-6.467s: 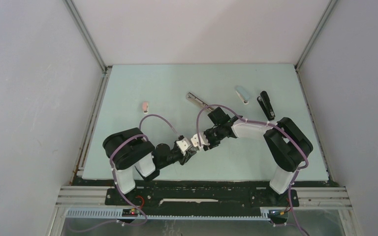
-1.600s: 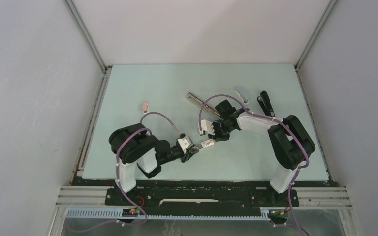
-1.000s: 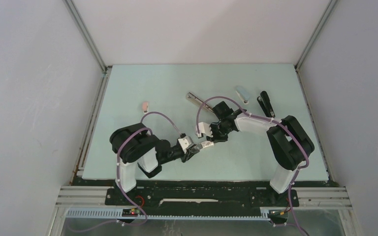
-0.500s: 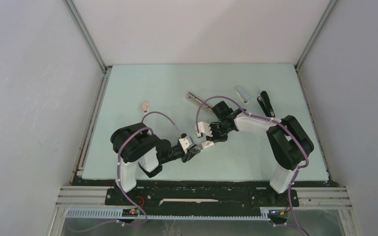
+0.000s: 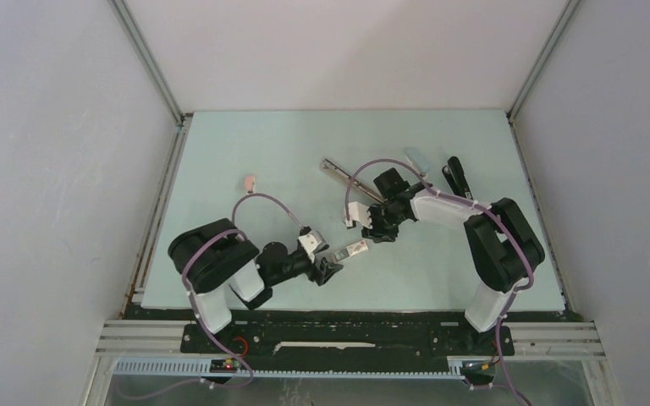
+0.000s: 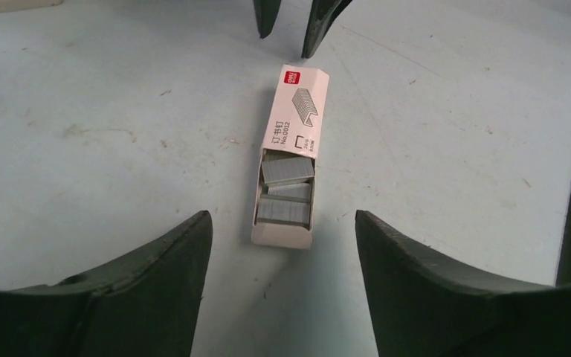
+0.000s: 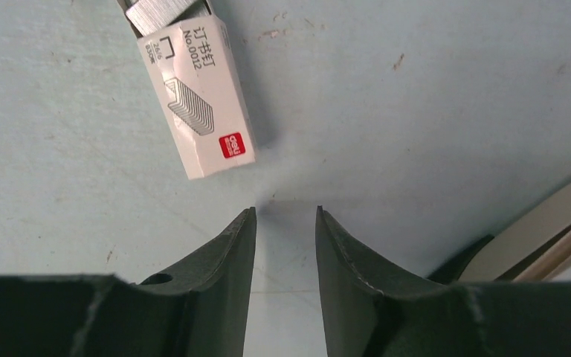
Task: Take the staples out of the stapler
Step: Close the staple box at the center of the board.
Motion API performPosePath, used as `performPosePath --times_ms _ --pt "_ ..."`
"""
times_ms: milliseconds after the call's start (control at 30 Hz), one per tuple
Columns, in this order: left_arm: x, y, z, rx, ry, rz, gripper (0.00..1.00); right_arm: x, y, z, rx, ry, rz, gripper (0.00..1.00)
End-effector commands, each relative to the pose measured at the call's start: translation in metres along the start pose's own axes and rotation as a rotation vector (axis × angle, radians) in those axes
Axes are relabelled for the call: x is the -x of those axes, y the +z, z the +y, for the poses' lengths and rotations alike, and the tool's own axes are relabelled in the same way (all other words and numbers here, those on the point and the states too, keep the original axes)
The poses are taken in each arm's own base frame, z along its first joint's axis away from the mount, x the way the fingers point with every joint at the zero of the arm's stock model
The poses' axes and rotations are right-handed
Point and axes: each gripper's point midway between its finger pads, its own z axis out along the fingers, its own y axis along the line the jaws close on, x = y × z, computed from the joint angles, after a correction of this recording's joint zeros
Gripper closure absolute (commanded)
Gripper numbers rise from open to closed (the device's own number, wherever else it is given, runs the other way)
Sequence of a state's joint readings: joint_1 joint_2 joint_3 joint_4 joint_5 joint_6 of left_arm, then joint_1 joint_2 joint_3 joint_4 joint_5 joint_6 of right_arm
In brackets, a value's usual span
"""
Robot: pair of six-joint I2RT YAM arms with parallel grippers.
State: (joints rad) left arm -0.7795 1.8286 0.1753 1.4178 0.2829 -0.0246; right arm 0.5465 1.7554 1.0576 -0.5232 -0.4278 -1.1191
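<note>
A small white staple box (image 5: 355,248) lies flat on the table between my two grippers. Its tray is slid partly out, and grey strips of staples (image 6: 286,169) show in it. My left gripper (image 6: 282,214) is open wide just short of the tray end, holding nothing. My right gripper (image 7: 285,210) is open by a narrow gap just off the box's red-logo end (image 7: 232,145) and is empty. An opened silver stapler (image 5: 336,171) lies behind the right gripper; no staples show in it.
A light blue stapler (image 5: 417,161) and a black stapler (image 5: 456,179) lie at the back right. A small pink stapler (image 5: 250,182) sits at the back left. A pale part, perhaps of the silver stapler (image 7: 543,238), shows beside my right fingers.
Both grippers have opened and let go of the staple box, which now rests on the table. The left arm has drawn back to the left; the right gripper has pulled away slightly.
</note>
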Motion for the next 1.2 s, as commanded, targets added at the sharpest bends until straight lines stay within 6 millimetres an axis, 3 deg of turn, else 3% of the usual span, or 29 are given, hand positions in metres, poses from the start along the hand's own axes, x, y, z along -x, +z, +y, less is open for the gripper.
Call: performPosePath --times_ms 0,533,867,967,1167 --pt "0.028 -0.013 0.003 0.061 -0.054 -0.085 0.23 0.016 -0.025 -0.009 -0.042 -0.014 -0.045 0.55" --pt "0.061 -0.054 0.021 0.243 -0.139 -0.097 0.14 0.030 -0.055 0.006 -0.039 0.044 -0.095 0.53" --pt "0.095 -0.086 0.038 0.401 -0.242 -0.179 0.08 0.045 -0.063 0.014 -0.015 0.085 -0.159 0.53" --pt "0.093 -0.097 0.048 0.485 -0.314 -0.171 0.01 0.046 -0.063 0.014 -0.008 0.102 -0.162 0.53" --pt "0.095 -0.106 0.045 0.495 -0.390 -0.190 0.00 0.044 -0.060 0.014 0.000 0.112 -0.155 0.53"
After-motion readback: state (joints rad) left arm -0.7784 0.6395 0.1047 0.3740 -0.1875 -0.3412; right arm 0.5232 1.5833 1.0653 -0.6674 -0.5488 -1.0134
